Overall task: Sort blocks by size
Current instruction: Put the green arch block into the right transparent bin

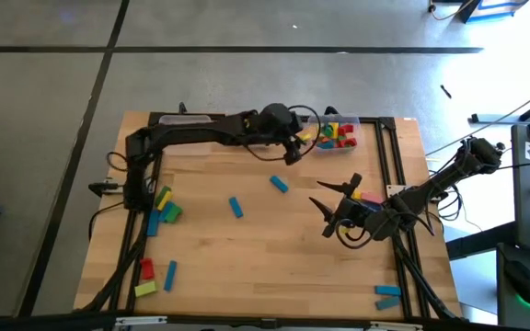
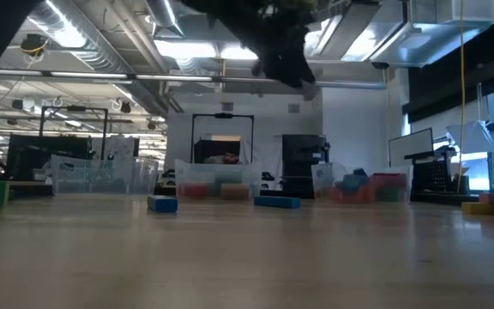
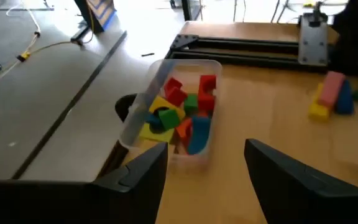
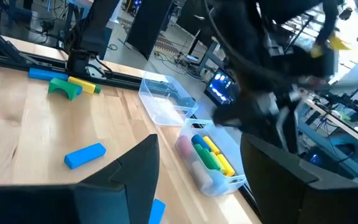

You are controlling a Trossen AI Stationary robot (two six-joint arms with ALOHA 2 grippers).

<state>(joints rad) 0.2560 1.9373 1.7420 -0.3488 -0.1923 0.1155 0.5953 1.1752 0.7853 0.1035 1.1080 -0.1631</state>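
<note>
Left pincer [image 1: 292, 150]: fingers spread, holding nothing, hovering beside the clear plastic bin [image 1: 337, 137] full of red, yellow, green and blue blocks [image 3: 180, 115].
Right pincer [image 1: 331, 202]: fingers spread, empty, over the wooden table [image 1: 247, 257].
Loose blocks: two blue bars [image 1: 236, 207] lie mid-table.

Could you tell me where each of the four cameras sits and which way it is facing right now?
High view: overhead, looking straight down at the table; both arms show, left gripper open by the bin of blocks, right gripper open.
Low view: table height, looking level across to the room; an arm hangs from above.
Left wrist view: on the left arm, facing the bin of blocks; its fingers show.
Right wrist view: on the right arm, facing the left arm and a blue block.
Shared: high and left wrist views both show the bin.
</note>
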